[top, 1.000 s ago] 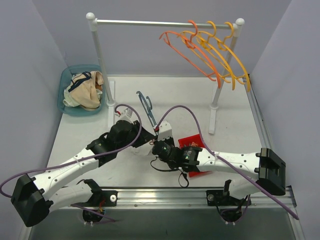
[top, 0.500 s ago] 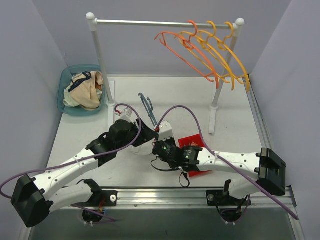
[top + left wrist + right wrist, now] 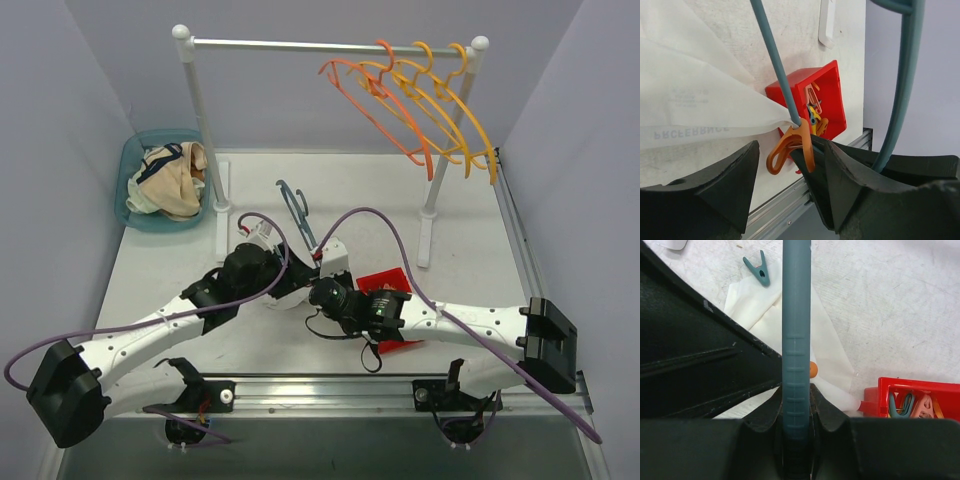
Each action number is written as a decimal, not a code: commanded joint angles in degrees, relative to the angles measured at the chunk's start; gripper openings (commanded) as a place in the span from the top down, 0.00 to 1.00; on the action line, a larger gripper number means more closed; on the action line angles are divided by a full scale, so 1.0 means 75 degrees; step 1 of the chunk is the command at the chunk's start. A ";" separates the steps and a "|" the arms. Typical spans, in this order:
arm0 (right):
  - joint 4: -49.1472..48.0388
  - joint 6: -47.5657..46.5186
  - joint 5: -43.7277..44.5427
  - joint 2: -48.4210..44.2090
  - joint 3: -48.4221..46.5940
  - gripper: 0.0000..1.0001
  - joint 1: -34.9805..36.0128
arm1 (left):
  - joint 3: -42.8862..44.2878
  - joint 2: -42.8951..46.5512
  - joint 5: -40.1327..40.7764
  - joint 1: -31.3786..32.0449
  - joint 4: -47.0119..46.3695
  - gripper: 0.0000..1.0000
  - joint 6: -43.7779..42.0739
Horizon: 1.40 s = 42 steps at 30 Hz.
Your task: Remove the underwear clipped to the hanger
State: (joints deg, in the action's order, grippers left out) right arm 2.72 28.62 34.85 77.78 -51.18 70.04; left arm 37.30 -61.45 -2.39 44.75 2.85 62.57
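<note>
Unclipping step. My right gripper [image 3: 796, 396] clamps the hanger [image 3: 796, 315]; my left gripper [image 3: 788, 150] straddles the orange clip [image 3: 804, 149], jaws apart. Next: squeeze it to free the white brief [image 3: 700, 100].

— Any words to read?
— Only on the white underwear [image 3: 695, 95], in the left wrist view. One row of grey letters [image 3: 690, 133], flipped over, as if seen through the cloth from the back.
— Saying what?
— Something like "PREFERENCE". Hard to be sure of every letter.
— More print there?
— Fainter small lines just above that row, too pale to read.
</note>
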 commanded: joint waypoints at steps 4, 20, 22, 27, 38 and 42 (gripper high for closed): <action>-0.0304 -0.0019 0.0041 -0.0257 -0.0032 1.00 -0.0057 | 0.0089 -0.0209 -0.0290 0.0068 -0.0989 0.41 0.0201; -0.0304 0.0028 -0.0064 -0.0398 0.0144 1.00 -0.0198 | 0.0242 0.0552 0.0038 -0.0282 -0.0018 0.98 -0.0080; -0.0269 0.0028 -0.0112 -0.0386 0.0156 1.00 -0.0198 | 0.0311 0.0727 0.0073 -0.0470 0.0053 0.97 -0.0127; -0.0175 0.0051 -0.0182 -0.0363 0.0179 1.00 -0.0222 | 0.0640 0.1021 0.0214 -0.1044 0.0463 0.92 -0.0372; 0.0644 -0.0581 -0.1282 -0.0679 -0.0968 1.00 -0.0690 | -0.0202 0.1396 0.1070 -0.1139 0.1311 0.29 -0.1393; 0.0750 -0.0500 -0.1377 -0.0889 -0.0969 1.00 -0.0760 | -0.0976 0.1479 0.0438 -0.1115 -0.0096 0.03 -0.1392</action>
State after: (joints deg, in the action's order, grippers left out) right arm 6.63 25.43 25.58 74.24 -56.49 64.86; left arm 32.64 -51.13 3.27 36.53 10.44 53.78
